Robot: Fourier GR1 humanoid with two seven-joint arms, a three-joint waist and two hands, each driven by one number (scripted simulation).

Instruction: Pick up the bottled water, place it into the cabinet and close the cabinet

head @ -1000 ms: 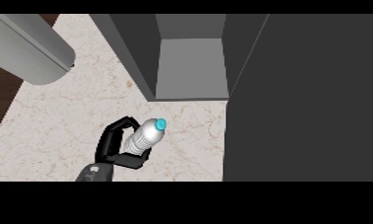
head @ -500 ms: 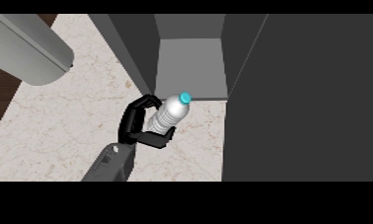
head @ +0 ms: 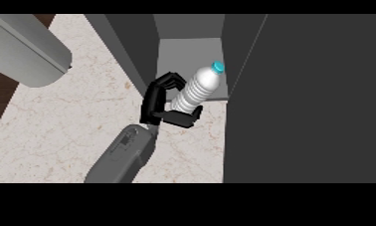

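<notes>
The bottled water (head: 197, 88) is white and ribbed with a light blue cap. It is tilted, with the cap pointing up and to the right over the front edge of the cabinet's shelf. My left hand (head: 158, 101) is shut on it: fingers arch round its left side and the thumb lies under its base. The grey cabinet (head: 192, 51) stands open on the counter, its light grey shelf floor showing between dark side walls. The cabinet's door (head: 305, 100) is a large dark panel swung open at the right. My right hand is not in view.
A marbled beige counter (head: 66, 125) spreads left of and below the cabinet. A big grey rounded cylinder (head: 29, 51) fills the upper left corner. The open door blocks everything to the right of the hand.
My left hand has carried the bottle up and to the right, from the open counter to the cabinet's opening. The cap now reaches over the shelf's edge.
</notes>
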